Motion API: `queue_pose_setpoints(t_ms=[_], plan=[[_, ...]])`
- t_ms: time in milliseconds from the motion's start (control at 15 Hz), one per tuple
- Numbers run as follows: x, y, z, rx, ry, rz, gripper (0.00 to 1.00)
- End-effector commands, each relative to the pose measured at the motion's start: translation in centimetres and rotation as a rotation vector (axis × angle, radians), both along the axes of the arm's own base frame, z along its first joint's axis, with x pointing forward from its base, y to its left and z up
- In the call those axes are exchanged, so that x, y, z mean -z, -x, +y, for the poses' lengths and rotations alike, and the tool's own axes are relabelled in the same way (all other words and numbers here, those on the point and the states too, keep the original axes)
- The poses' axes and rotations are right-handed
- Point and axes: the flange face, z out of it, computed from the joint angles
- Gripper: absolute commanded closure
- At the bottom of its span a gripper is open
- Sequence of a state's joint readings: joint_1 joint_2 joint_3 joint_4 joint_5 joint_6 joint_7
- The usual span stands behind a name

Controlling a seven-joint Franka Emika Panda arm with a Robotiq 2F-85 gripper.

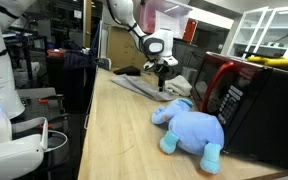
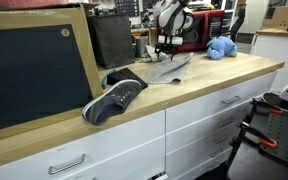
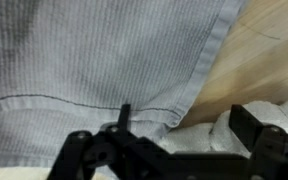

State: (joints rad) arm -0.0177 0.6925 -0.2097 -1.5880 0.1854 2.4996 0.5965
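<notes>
hanging over the grey cloth (image 3: 94, 60), the gripper (image 3: 169, 135) has its fingers spread wide, empty; a blue plush toy (image 1: 189, 128) lies near the cloth.

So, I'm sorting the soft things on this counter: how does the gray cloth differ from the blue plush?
The gray cloth lies flat and spread out; the blue plush is bulky and rounded. The cloth is pale gray with fine stripes, the plush plain light blue. The gripper hangs over the cloth; the plush lies apart, by the microwave. Both rest on the wooden counter.

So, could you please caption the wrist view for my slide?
Open fingers hover above a grey cloth beside a white towel on a wooden counter.
</notes>
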Motion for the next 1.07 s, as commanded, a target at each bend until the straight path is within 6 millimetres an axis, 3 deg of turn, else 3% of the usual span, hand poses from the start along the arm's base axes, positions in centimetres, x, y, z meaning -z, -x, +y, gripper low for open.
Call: queue_pose_setpoints(t_ms=[0, 200, 267, 333, 867, 933, 1000], plan=[[0.11, 0.31, 0.04, 0.022, 0.021, 0.051, 0.0], [0.65, 0.46, 0.07, 0.019, 0.027, 0.067, 0.01], [0.72, 0.43, 0.1, 0.02, 0.026, 0.068, 0.05], [0.77, 0.41, 0.14, 0.021, 0.026, 0.069, 0.25], [0.24, 0.33, -0.21, 0.016, 0.035, 0.067, 0.84], [0.1, 0.31, -0.24, 0.017, 0.034, 0.066, 0.68], [-0.09, 0.31, -0.27, 0.016, 0.033, 0.065, 0.45]])
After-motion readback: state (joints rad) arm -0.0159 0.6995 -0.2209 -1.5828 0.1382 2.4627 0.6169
